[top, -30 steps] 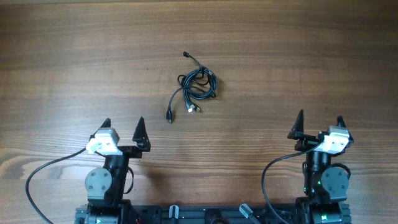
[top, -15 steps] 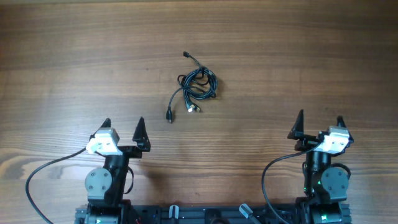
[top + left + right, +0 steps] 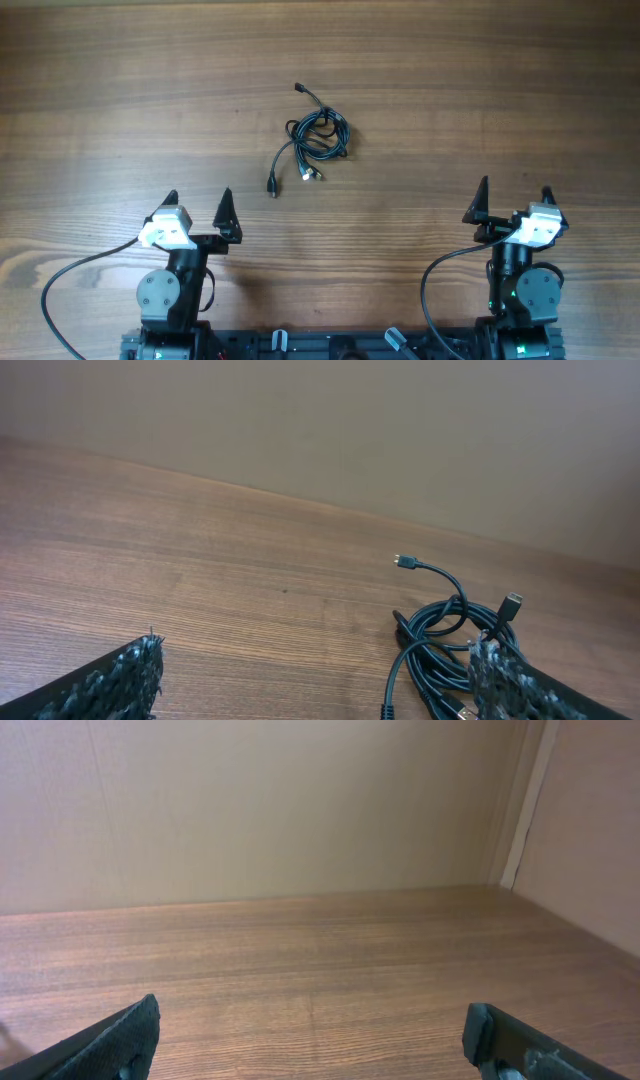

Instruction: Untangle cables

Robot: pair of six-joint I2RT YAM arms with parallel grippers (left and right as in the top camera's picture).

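The cables (image 3: 315,138) lie as a small knotted bunch of thin black cords at the middle of the wooden table, with plug ends trailing up-left and down-left. In the left wrist view the bunch (image 3: 445,645) sits at the right, partly behind the right finger. My left gripper (image 3: 198,205) is open and empty, below and left of the bunch. My right gripper (image 3: 513,198) is open and empty, far to the right of the bunch. The right wrist view shows only bare table between its fingers (image 3: 310,1035).
The wooden table (image 3: 500,90) fills the view. A beige wall (image 3: 280,800) stands beyond the table's far edge. Each arm's own thicker black wire (image 3: 70,275) loops by its base at the front edge.
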